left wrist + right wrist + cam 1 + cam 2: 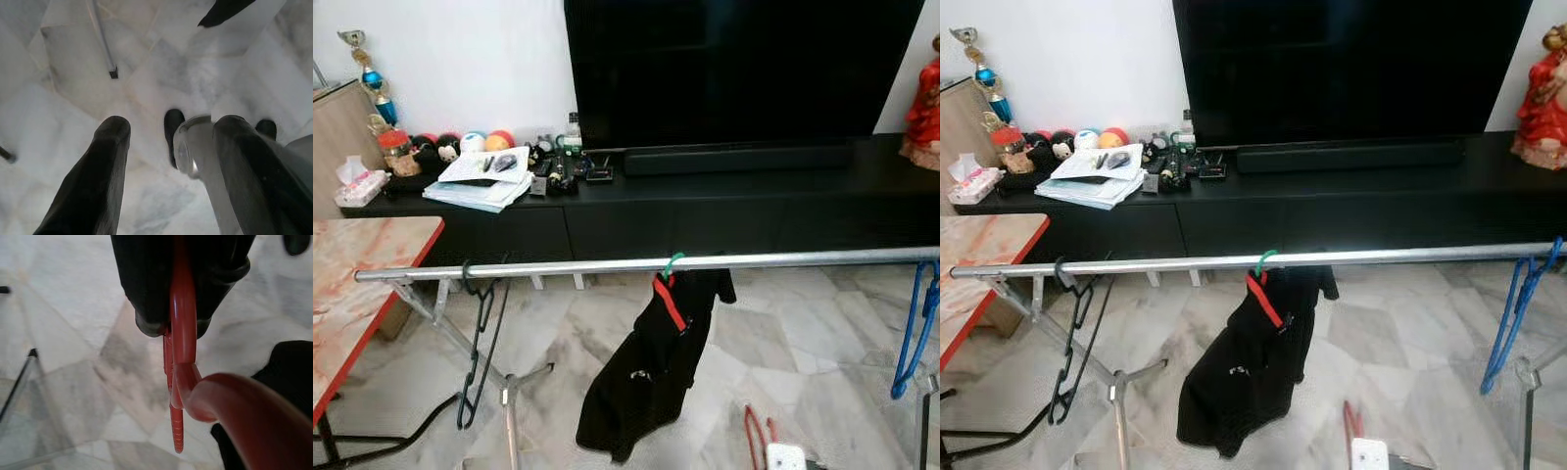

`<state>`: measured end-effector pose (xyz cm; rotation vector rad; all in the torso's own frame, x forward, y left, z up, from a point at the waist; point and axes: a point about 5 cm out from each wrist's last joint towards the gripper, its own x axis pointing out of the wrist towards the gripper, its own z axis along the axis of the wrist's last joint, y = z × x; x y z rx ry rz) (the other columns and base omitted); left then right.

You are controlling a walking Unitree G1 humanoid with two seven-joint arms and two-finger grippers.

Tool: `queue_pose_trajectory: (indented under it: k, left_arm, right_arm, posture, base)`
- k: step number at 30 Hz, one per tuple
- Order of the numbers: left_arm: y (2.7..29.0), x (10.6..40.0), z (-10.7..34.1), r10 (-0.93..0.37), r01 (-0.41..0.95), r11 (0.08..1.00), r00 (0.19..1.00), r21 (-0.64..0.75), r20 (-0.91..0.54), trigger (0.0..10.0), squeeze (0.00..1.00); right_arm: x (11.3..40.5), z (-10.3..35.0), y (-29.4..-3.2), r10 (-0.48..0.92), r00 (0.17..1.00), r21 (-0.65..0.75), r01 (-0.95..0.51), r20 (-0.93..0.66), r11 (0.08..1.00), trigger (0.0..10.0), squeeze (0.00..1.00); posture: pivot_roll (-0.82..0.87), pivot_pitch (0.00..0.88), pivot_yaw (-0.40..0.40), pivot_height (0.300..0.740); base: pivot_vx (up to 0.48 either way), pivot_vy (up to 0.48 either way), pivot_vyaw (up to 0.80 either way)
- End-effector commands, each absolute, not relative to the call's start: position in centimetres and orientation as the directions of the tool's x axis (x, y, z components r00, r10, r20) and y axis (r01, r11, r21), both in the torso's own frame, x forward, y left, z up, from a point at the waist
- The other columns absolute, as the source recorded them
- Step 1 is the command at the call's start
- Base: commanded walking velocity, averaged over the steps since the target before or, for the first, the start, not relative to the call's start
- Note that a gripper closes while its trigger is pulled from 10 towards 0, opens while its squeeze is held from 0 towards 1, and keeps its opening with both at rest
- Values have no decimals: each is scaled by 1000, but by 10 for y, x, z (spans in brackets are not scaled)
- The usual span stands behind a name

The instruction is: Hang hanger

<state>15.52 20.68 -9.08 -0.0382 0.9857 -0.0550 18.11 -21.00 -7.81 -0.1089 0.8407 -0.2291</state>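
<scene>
My right gripper (pixel 182 328) pinches the red hanger (pixel 183 308) by its neck: light, stiff, slick plastic. Left gripper (pixel 168 147) spread, empty.

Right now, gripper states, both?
Left gripper: open, holding nothing.
Right gripper: shut on the red hanger.

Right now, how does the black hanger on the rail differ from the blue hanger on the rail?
The black hanger hangs near the rail's left end; the blue hanger hangs at its right end. One is black, the other blue. The black one is a single hanger with notched arms. Both hang bare, without clothes.
</scene>
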Motion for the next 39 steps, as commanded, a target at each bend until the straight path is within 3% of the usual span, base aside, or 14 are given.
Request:
queue_pose_trajectory:
  k: [1,25,31,39]
  left_arm:
    - [213,145,-94,-46,14,999,523,-45,-851,10000,0]
    - [210,142,-96,-43,0,999,506,-50,-861,10000,0]
    - [210,142,-96,-46,3,999,508,-51,-860,10000,0]
    - [210,141,-96,-50,17,999,503,-48,-863,10000,0]
  right_arm:
    - [182,-79,-202,-226,646,-161,158,-729,974,10000,0]
    - [182,-79,-203,-240,637,-155,187,-733,970,10000,0]
    - [183,-78,-203,-254,646,-163,199,-720,966,10000,0]
    - [210,-59,-217,-359,694,-196,306,-624,932,10000,0]
  posture:
    - [45,0,64,740]
    - [53,1,56,740]
    - [56,6,53,740]
    - [62,7,52,740]
  base:
    - [0,0,0]
    - [214,0,0]
    - [0,0,-493]
    - [0,0,0]
